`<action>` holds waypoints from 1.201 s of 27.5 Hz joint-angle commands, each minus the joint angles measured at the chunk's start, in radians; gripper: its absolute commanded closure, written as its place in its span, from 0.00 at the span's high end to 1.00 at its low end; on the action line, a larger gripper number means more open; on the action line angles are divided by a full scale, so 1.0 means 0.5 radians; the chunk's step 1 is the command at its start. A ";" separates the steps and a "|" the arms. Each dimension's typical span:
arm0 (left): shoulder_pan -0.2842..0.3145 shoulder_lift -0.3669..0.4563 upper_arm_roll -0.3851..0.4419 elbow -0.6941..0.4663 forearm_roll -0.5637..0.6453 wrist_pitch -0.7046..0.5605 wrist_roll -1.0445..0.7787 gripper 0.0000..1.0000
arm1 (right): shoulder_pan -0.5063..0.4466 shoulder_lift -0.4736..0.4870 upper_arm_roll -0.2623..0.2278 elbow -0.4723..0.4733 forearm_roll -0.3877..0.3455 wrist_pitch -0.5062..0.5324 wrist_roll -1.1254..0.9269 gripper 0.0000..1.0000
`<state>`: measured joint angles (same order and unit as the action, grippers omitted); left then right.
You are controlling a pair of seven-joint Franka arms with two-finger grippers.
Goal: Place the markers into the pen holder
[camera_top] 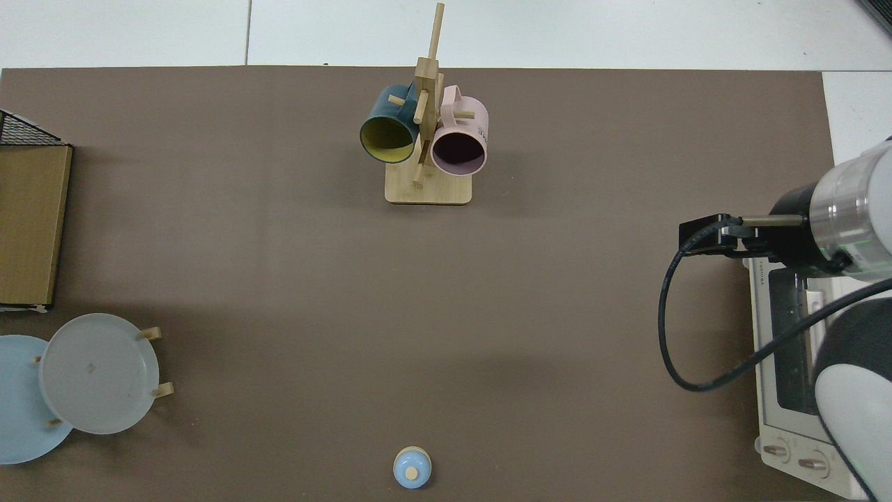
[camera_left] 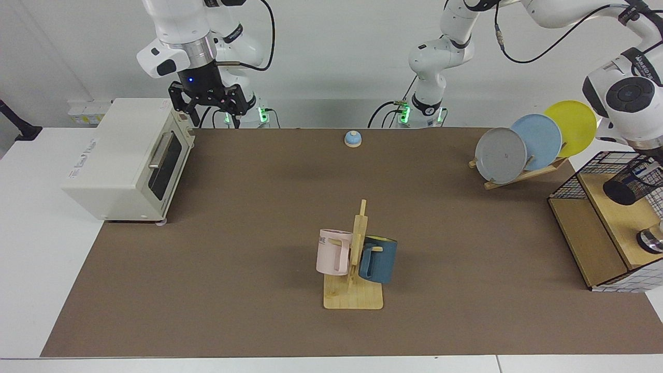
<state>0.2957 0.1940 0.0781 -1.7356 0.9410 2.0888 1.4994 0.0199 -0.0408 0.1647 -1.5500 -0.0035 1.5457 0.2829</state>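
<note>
One marker (camera_left: pixel 644 167) is seen at the rim of the pen holder (camera_left: pixel 633 185), which stands upright on the wooden shelf (camera_left: pixel 619 217) at the table's edge; insertion is judged nearly done. The left gripper is out of view. The right gripper (camera_left: pixel 208 105), jaws spread, waits above the toaster oven (camera_left: pixel 124 158).

Bright even overhead light, soft faint shadows on the mat (camera_left: pixel 259 207), sharp focus
</note>
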 commanded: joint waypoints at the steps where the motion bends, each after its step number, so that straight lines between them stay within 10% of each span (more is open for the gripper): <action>1: 0.022 -0.005 0.000 -0.039 -0.026 0.065 0.023 0.00 | -0.040 -0.035 0.023 -0.042 0.019 0.041 -0.026 1.00; 10: 0.025 0.005 0.003 -0.035 -0.035 0.068 0.045 0.01 | -0.040 -0.035 0.023 -0.042 0.019 0.041 -0.026 1.00; 14: 0.022 0.008 0.003 -0.026 -0.054 0.068 0.045 0.42 | -0.040 -0.035 0.023 -0.042 0.019 0.041 -0.026 1.00; 17: 0.019 0.014 0.003 -0.017 -0.054 0.068 0.045 0.55 | -0.040 -0.035 0.023 -0.042 0.019 0.041 -0.026 1.00; 33: -0.051 -0.041 0.016 0.106 -0.069 0.019 0.051 0.57 | -0.040 -0.035 0.023 -0.042 0.019 0.044 -0.026 1.00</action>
<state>0.2929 0.1965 0.0772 -1.7031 0.9316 2.1045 1.5062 0.0199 -0.0408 0.1647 -1.5500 -0.0035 1.5457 0.2829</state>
